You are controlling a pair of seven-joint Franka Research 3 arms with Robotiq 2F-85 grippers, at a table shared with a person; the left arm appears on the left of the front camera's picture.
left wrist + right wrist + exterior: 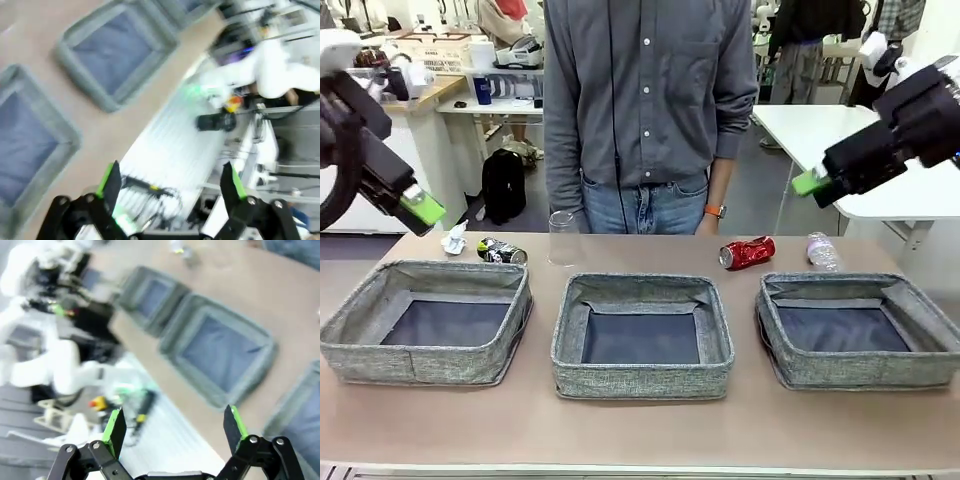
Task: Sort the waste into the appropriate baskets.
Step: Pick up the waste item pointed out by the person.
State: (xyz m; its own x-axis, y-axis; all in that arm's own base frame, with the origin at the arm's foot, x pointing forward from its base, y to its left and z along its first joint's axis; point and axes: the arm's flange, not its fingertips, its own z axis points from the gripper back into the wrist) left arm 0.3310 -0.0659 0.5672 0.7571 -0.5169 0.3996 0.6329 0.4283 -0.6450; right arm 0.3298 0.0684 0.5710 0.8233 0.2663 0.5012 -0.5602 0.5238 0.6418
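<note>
Your left arm hangs high on the left, jaws wide, holding nothing. I think it waits up there to keep out of the way. Three grey woven baskets, left, middle and right, sit in a row on the brown tabletop. Nothing is in them yet. Behind them lies the waste, spread apart so each piece is easy to grab:

- crumpled white paper wad
- dark metal can
- clear plastic cup
- red drink can
- small clear bottle

Your right arm hangs high too, jaws wide, holding nothing.

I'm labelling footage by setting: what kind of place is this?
Likely a robotics lab: black, green-padded left end effector at a brown table, white worktable and cluttered wooden bench behind the person.
</note>
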